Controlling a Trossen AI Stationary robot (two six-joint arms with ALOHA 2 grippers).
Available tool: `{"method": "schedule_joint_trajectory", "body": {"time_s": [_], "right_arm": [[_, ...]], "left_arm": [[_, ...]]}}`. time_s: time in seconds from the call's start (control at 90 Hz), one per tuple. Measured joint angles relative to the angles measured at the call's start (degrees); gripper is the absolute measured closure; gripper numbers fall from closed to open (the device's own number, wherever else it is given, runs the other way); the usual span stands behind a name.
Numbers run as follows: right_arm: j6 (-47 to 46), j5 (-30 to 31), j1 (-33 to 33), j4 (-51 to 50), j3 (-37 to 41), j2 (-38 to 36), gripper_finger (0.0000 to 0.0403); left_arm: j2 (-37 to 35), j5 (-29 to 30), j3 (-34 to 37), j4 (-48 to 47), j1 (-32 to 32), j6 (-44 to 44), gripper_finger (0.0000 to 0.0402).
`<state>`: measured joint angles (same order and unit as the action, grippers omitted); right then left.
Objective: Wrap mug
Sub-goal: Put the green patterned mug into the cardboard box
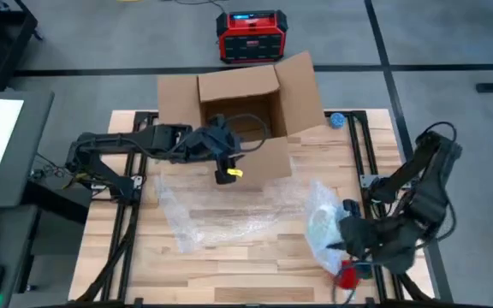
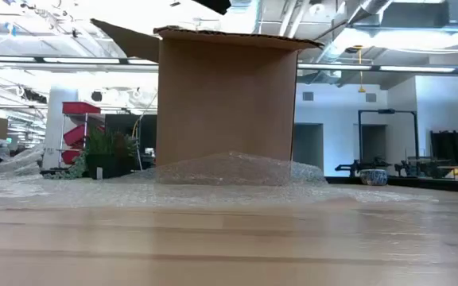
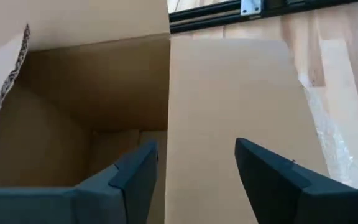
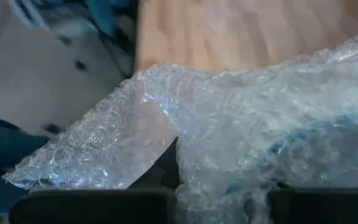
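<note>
The mug [image 1: 322,228], bundled in bubble wrap [image 1: 325,224], lay at the tabletop's [image 1: 246,265] lower right, pinched by the right gripper [image 1: 342,245]. The left gripper [image 1: 226,174], jaws spread, hung over the open cardboard box [image 1: 240,107] at upper centre.

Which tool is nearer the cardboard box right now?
Left. The left tool hovers over the cardboard box, at its front flap, open and empty. The right tool is at the table's opposite corner, against a bubble-wrapped bundle.

The grey floor [image 1: 435,51] carries dark lines and a red box [image 1: 249,36]. Behind, a white wall [image 2: 336,119], ceiling lights, perhaps a green plant [image 2: 106,151].
</note>
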<state>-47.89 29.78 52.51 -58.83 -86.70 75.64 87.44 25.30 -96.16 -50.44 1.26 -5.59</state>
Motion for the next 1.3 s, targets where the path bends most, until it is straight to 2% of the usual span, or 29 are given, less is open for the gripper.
{"method": "schedule_joint_trajectory", "body": {"time_s": [0.144,0.356,0.622,0.833,0.922,1.211,1.3], "right_arm": [[3.3,-0.1,0.6,4.3,0.0,-0.7,0.0373],[2.7,1.6,2.2,6.6,0.0,-0.2,0.0373],[-1.5,3.5,1.4,13.1,0.0,1.5,0.0373],[-1.6,3.7,0.9,18.9,0.0,1.6,0.0373],[-1.7,3.5,0.7,20.5,0.0,1.7,0.0373],[-3.1,3.2,0.6,25.5,0.0,1.7,0.0373],[-2.9,3.2,0.6,26.2,0.0,1.7,0.0373]], "left_arm": [[-0.2,1.9,0.0,-2.3,2.4,5.3,0.0205],[-0.3,2.2,0.0,-3.2,5.1,5.5,0.0205],[-0.3,9.1,0.0,-2.6,5.1,10.4,0.0205],[0.6,8.9,0.0,-2.7,2.0,10.2,0.0205],[1.0,6.6,0.1,-2.7,-0.2,10.6,0.0205],[2.7,-8.4,3.9,-1.6,-9.1,11.7,0.0205],[2.6,-9.8,6.3,-1.3,-9.9,13.4,0.0211]]}}
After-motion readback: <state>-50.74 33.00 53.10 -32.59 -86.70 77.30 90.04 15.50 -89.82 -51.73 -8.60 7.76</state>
